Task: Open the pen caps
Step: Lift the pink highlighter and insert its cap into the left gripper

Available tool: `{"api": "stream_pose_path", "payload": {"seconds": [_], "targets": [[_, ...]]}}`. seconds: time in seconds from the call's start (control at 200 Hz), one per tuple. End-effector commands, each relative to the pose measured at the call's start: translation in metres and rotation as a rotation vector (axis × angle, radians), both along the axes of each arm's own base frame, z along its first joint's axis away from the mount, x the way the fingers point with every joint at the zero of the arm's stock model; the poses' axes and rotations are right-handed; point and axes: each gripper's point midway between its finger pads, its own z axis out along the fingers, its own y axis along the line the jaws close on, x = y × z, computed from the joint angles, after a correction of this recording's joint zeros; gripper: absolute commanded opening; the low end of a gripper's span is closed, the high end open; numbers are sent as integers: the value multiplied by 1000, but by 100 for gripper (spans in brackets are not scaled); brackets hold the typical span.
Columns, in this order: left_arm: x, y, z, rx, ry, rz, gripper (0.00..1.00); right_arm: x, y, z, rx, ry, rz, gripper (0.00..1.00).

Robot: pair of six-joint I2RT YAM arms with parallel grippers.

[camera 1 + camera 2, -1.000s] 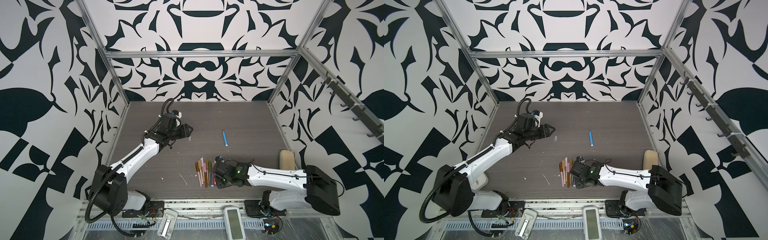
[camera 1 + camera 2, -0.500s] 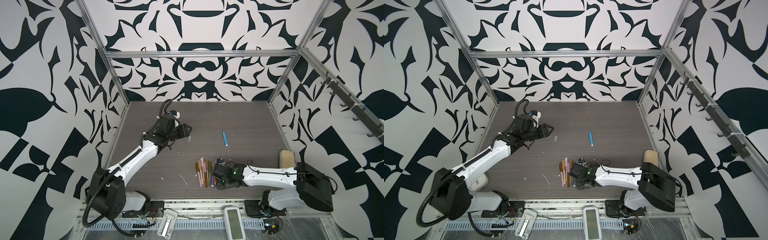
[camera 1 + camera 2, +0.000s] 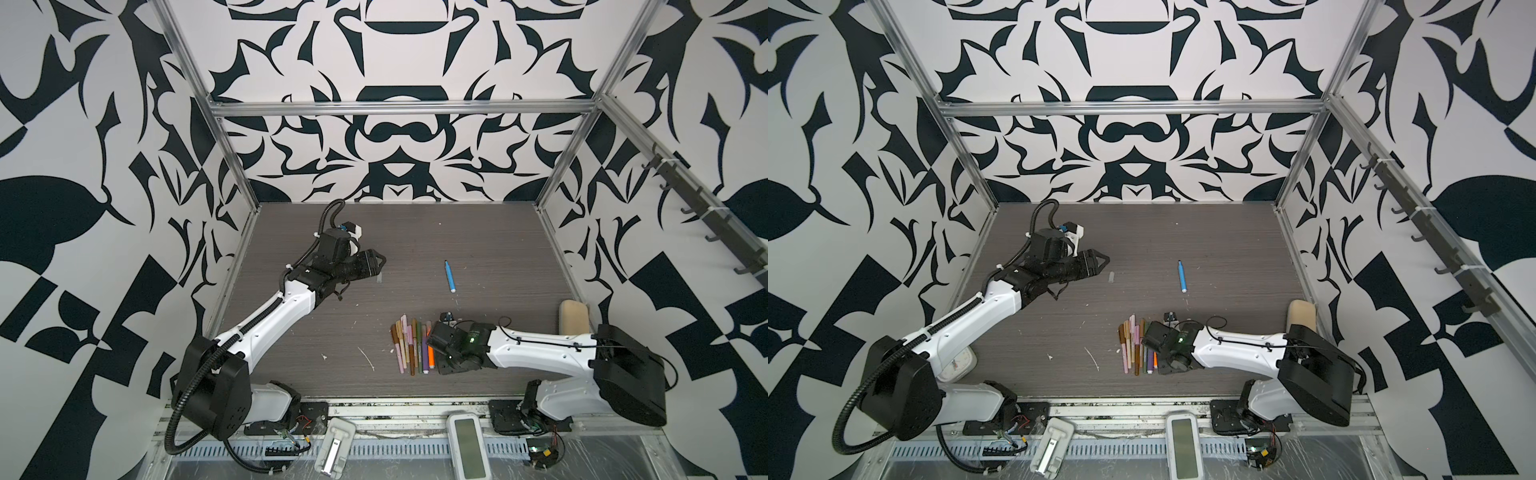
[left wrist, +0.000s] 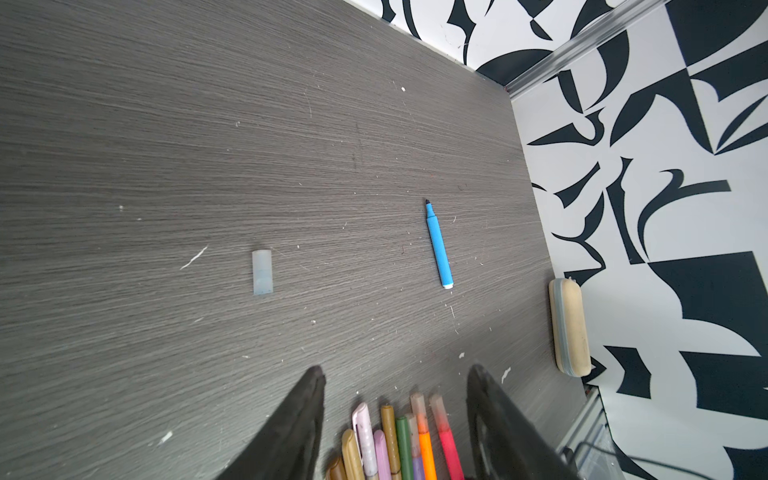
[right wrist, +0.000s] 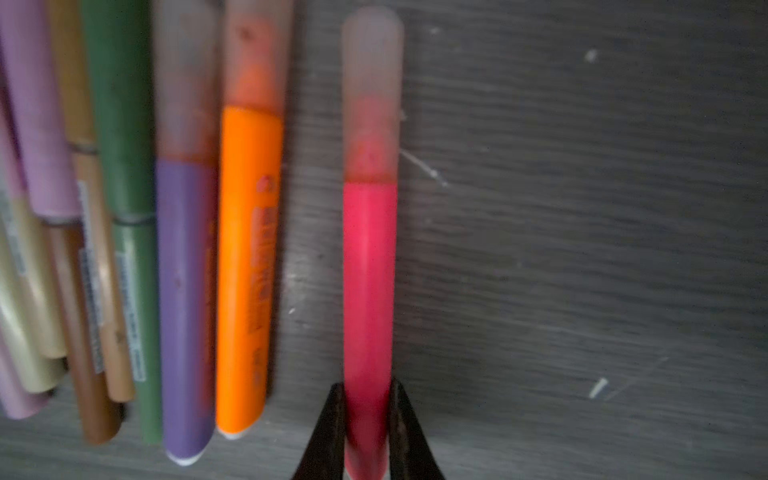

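The red pen (image 5: pixel 369 270), with its translucent cap (image 5: pixel 372 83) fitted, lies just right of the pen row (image 3: pixel 409 345), at lower centre in both top views. The right gripper (image 5: pixel 368 386) clamps the pen's barrel end, placed much as in the earlier frames. The left gripper (image 4: pixel 397 370) hovers left of centre, spread and empty.

The red pen (image 5: pixel 369 270) is cut off at the right wrist view's edge.

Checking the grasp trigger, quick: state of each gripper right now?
Left gripper: open, holding nothing.
Right gripper: closed on the red pen, near its uncapped end.
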Motion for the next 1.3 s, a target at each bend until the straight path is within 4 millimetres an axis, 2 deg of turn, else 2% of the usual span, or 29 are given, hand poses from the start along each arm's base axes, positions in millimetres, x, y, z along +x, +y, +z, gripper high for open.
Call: {"api": "stream_pose_path", "payload": {"seconds": [0.0, 0.07, 0.145, 0.35, 0.515, 0.61, 0.93, 1.115, 1.295], "targets": [[-4, -7, 9, -70, 16, -10, 58, 5, -16, 14, -26, -13, 22, 12], [-8, -14, 7, -109, 39, -18, 58, 13, -19, 27, -20, -33, 32, 10], [-14, -24, 0, -142, 79, -33, 58, 21, -14, 43, 30, -65, 67, 7], [-26, -59, -13, -233, 189, -82, 57, 34, 26, 90, 285, -120, 161, 0], [-36, -86, -29, -252, 273, -85, 61, 37, 49, 110, 400, -118, 187, 0], [-42, -102, -36, -275, 316, -111, 62, 40, 56, 120, 442, -138, 184, 0], [-55, -126, -48, -309, 388, -161, 58, 47, 66, 138, 478, -168, 202, 0], [-59, -132, -47, -333, 403, -181, 47, 49, 66, 139, 476, -172, 205, 0], [-65, -136, -44, -340, 413, -204, 46, 51, 63, 143, 470, -188, 205, 0]]}}
